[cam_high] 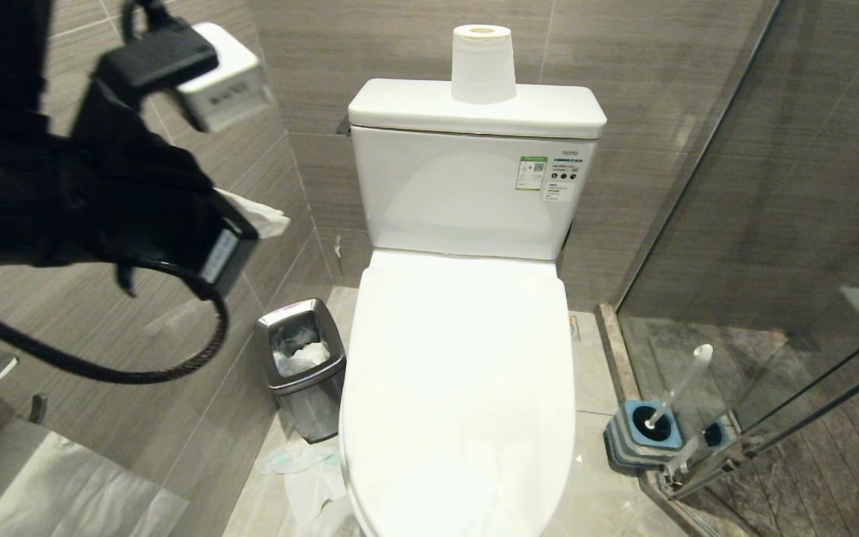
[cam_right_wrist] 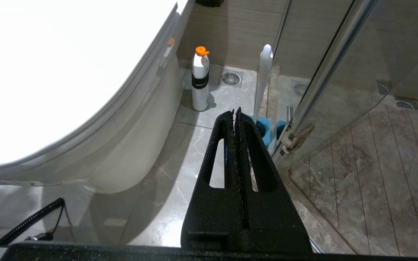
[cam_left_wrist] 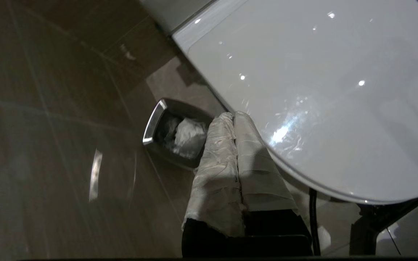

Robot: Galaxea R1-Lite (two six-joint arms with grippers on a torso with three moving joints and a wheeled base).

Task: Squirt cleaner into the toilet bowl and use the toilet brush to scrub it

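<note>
paper roll (cam_high: pixel 482 63) on the toilet bowl's (cam_high: pixel 459 388) tank — waste bin (cam_high: pixel 301 365) left, toilet brush (cam_high: pixel 679 388) right.

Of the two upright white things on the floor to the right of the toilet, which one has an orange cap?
The cleaner bottle, standing beside the toilet bowl. The toilet brush instead has a plain rounded white tip and stands in a blue-topped holder.

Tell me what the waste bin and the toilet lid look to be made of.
Waste bin: probably brushed steel, since its rim and walls show a grey metallic sheen. Toilet lid: smooth glossy white, with sharp light glints, likely plastic, though it could be ceramic.
</note>
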